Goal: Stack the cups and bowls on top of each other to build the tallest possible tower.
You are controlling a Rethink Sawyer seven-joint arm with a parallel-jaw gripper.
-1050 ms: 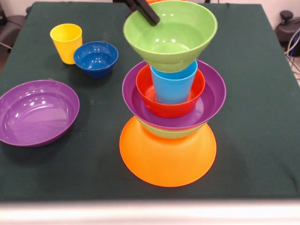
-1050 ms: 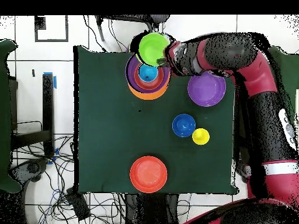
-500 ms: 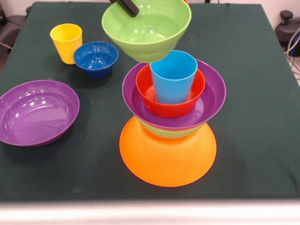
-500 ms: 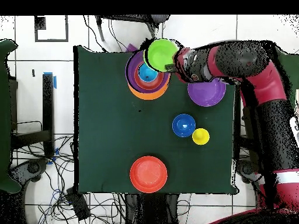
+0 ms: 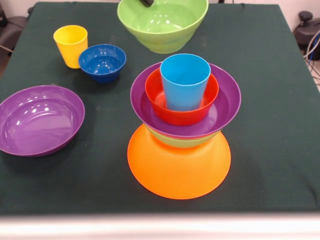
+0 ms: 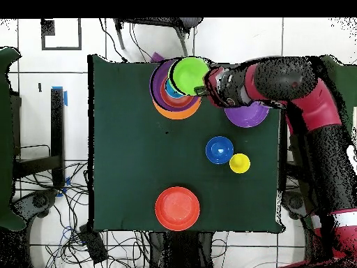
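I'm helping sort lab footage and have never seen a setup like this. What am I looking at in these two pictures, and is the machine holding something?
It is one robot arm, red and black, working at a table covered in dark green cloth. One picture is taken from across the table, the other from straight above.

The gripper at the arm's end holds a light green bowl by its rim, in the air above the table.

In the middle stands the tower: an upturned orange bowl as base, then a green, a purple bowl and a red-orange bowl, with a light blue cup standing in the top one.

Loose on the cloth are a yellow cup, a small dark blue bowl, a second purple bowl and, seen only from above, a red-orange bowl.
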